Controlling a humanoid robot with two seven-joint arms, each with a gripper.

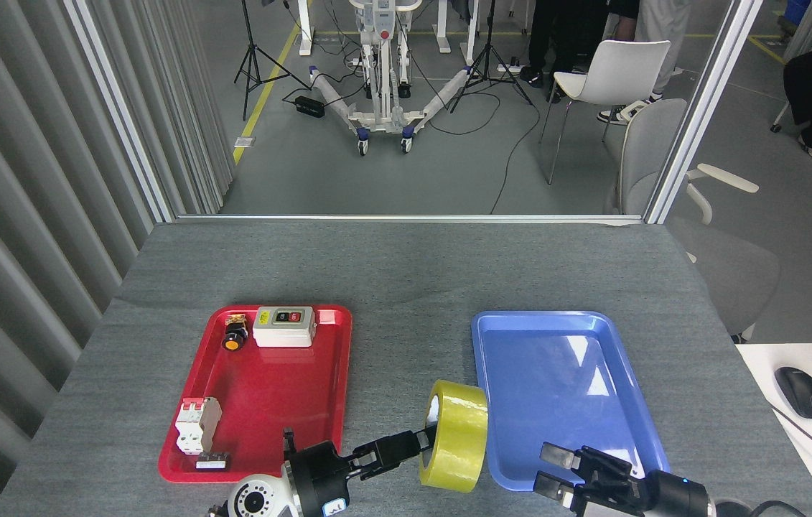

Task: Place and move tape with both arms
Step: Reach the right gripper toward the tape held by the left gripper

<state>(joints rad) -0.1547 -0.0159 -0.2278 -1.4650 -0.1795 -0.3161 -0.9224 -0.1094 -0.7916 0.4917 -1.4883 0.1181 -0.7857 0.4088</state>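
The tape (457,439), a wide yellow roll with a white core, is held up in the air above the gap between the two trays, its right side over the blue tray's (592,345) left rim. My left gripper (426,436) comes in from the lower left and is shut on the roll's left rim, one finger reaching into the core. Low at the right, my right gripper (548,470) points left toward the roll with its two fingers (558,454) spread open and nothing between them, a short gap away from the tape.
A red tray (283,409) at the left holds a grey switch box (283,327), a yellow-capped push button (234,337) and a white circuit breaker (197,425). A computer mouse (800,392) lies on a white desk at the far right.
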